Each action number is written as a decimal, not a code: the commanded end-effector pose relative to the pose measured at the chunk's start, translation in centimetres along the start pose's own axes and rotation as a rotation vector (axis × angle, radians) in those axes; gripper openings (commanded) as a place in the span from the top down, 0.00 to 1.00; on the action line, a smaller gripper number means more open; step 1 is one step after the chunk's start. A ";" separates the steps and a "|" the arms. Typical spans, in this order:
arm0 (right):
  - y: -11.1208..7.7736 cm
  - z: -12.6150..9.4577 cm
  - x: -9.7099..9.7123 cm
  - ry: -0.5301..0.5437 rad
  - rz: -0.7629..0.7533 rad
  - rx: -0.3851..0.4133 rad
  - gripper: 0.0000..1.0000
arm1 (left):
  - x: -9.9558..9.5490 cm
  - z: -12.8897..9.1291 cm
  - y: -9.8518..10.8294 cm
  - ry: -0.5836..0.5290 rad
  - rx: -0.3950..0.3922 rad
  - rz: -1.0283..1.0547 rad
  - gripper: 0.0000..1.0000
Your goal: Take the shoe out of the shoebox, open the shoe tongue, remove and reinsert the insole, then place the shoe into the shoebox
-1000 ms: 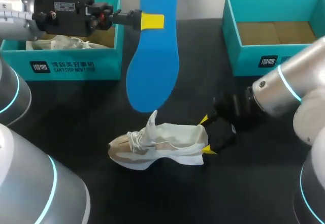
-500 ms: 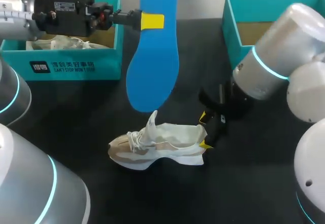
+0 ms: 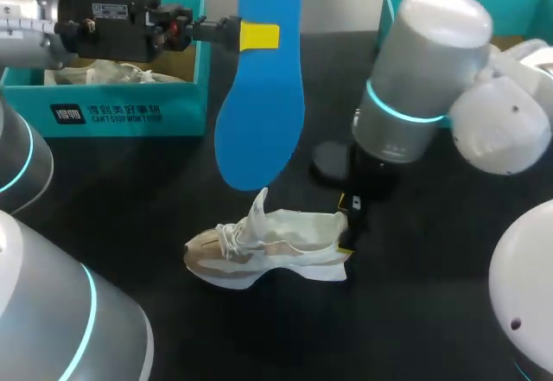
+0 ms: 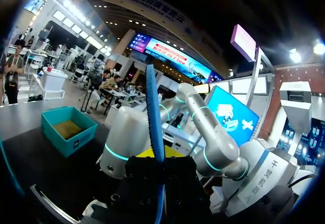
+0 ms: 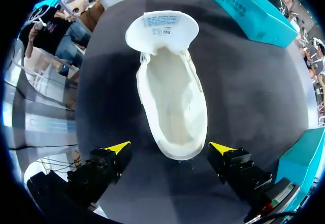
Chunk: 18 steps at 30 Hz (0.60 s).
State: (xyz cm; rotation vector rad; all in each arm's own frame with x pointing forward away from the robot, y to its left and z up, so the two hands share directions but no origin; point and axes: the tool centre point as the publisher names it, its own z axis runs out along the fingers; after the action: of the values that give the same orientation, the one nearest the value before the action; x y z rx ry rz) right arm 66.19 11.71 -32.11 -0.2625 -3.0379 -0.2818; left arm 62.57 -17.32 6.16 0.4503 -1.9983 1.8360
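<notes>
A beige and white shoe (image 3: 268,247) stands upright on the black table, toe pointing left. In the right wrist view the shoe (image 5: 172,97) has its tongue (image 5: 161,28) folded out and its inside is bare. My right gripper (image 3: 347,225) hangs over the heel. It is open, and the heel sits between the yellow tips of the right gripper (image 5: 170,147) without touching either. My left gripper (image 3: 259,35) is shut on a blue insole (image 3: 259,96) that hangs upright above the shoe. In the left wrist view the insole (image 4: 155,117) stands edge-on out of the left gripper (image 4: 160,163).
A teal shoebox (image 3: 104,109) stands at the back left with pale contents (image 3: 112,72) inside. A second teal shoebox (image 3: 423,96) stands at the back right, partly behind my right arm. Black tabletop (image 3: 415,295) lies in front of and to the right of the shoe.
My right arm has swung up and over, so its wrist now points down at the heel and its gripper sits slightly higher. The left arm and insole have not moved.
</notes>
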 end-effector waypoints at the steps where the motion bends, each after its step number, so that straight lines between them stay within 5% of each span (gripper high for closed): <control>1: 0.6 0.5 0.3 -0.001 -0.005 0.202 0.00 | -0.1 0.1 -0.1 0.000 -0.004 0.000 1.00; 18: 2.2 -0.7 0.0 -0.026 -0.030 0.161 0.00 | -0.1 0.1 -0.1 0.000 -0.004 0.000 1.00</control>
State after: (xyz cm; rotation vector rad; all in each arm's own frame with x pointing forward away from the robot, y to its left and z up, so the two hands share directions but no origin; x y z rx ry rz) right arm 66.58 13.32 -31.64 -0.2120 -3.0640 -0.0520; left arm 62.57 -17.32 6.16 0.4502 -1.9984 1.8359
